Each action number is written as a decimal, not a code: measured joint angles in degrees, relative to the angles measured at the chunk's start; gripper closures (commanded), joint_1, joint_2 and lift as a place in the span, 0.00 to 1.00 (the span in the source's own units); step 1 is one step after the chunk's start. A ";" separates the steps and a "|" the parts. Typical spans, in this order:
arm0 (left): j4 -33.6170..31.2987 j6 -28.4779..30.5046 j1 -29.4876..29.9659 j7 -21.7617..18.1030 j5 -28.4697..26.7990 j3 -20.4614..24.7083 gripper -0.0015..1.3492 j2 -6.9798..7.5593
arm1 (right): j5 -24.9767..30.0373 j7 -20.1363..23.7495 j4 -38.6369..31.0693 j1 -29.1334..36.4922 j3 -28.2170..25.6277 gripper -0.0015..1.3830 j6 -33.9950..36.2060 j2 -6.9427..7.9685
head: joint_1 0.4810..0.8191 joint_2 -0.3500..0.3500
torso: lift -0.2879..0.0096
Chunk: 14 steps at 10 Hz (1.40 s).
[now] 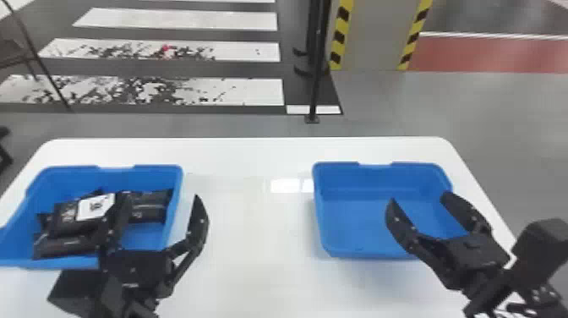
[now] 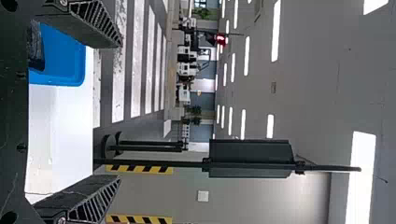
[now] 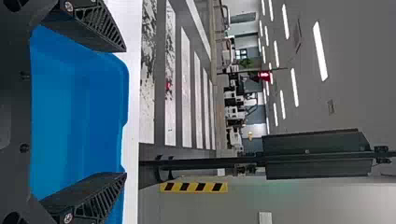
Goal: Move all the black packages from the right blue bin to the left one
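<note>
Several black packages (image 1: pixel 80 220) lie piled in the left blue bin (image 1: pixel 177 186), one on top bearing a white label. My left gripper (image 1: pixel 162 203) stands open over the right side of that bin, one finger over the packages, the other beyond the bin's right wall. In the left wrist view, the left gripper (image 2: pixel 119 112) has its fingers wide apart, with part of a black package (image 2: pixel 35 46) in view. The right blue bin (image 1: pixel 359 253) shows a bare floor. Above its right part is my right gripper (image 1: pixel 418 198), open; in the right wrist view, the right gripper (image 3: pixel 126 112) holds nothing.
Both bins stand on a white table (image 1: pixel 253 232), with a wide gap between them. Beyond the table's far edge are a thin black pole (image 1: pixel 313 84) and a pillar (image 1: pixel 372 34) with yellow-black striped edges.
</note>
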 measured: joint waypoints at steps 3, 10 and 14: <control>-0.20 -0.14 0.15 -0.04 0.32 0.09 0.03 -0.04 | -0.05 -0.92 -1.39 0.39 0.00 0.06 2.60 0.00 | 0.63 0.43 | 0.45; -0.61 -0.92 0.93 -0.09 1.02 0.70 0.03 -0.23 | -0.67 -0.87 -1.83 0.76 -0.16 0.06 2.73 0.01 | 0.63 0.44 | 0.45; -0.84 -1.12 1.10 -0.09 1.12 1.09 0.03 -0.39 | -0.67 -0.90 -2.32 0.93 -0.28 0.06 2.53 0.00 | 0.63 0.45 | 0.45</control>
